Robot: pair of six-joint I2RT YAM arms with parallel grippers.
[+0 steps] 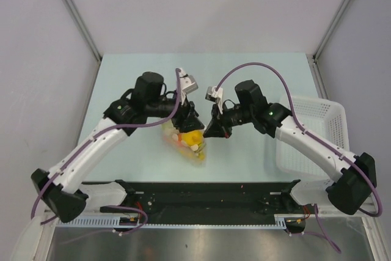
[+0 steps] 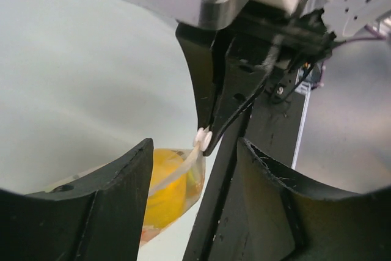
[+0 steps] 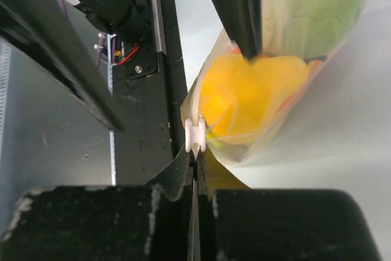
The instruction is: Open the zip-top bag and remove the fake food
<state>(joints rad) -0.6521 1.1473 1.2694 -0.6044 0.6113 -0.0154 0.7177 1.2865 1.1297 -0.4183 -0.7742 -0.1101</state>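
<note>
The zip-top bag (image 1: 190, 146) is held up over the table between the two arms, clear plastic with fake food inside: a yellow fruit (image 3: 250, 96) and a pale green cabbage (image 3: 314, 4). My right gripper (image 3: 197, 164) is shut on the bag's zip edge, right behind the white slider (image 3: 195, 136). From the left wrist view that slider (image 2: 203, 139) shows pinched at the tip of the right arm's fingers. My left gripper (image 2: 195, 151) stands open, its fingers (image 2: 116, 203) on either side of the bag's top (image 2: 168, 191) and apart from it. In the top view the left gripper (image 1: 187, 120) hangs just above the bag.
A white perforated basket (image 1: 314, 129) stands at the table's right side, under the right arm. A black rail (image 1: 208, 195) runs along the near edge. Grey walls close in the back and sides.
</note>
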